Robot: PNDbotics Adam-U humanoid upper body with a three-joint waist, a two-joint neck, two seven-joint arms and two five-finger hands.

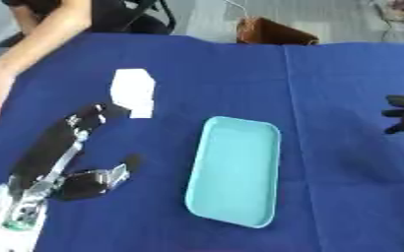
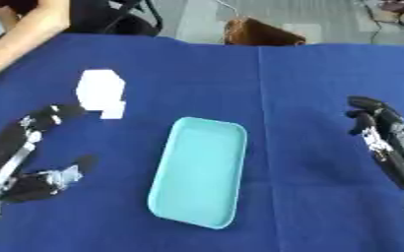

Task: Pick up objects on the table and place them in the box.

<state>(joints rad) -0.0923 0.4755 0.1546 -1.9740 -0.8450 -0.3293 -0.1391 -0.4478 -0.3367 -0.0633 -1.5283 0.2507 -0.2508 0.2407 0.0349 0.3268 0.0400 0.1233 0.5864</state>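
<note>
On blue tabletop, left hand spread, fingertips beside white object, lining up grasp; teal box nearby; right hand idle, relaxed.

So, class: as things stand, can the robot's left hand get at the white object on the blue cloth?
Probably yes. The left hand is open, its fingertips right beside the white object, with only bare blue cloth between them.

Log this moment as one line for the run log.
left hand open, beside white object | right hand idle | turquoise box empty
</note>
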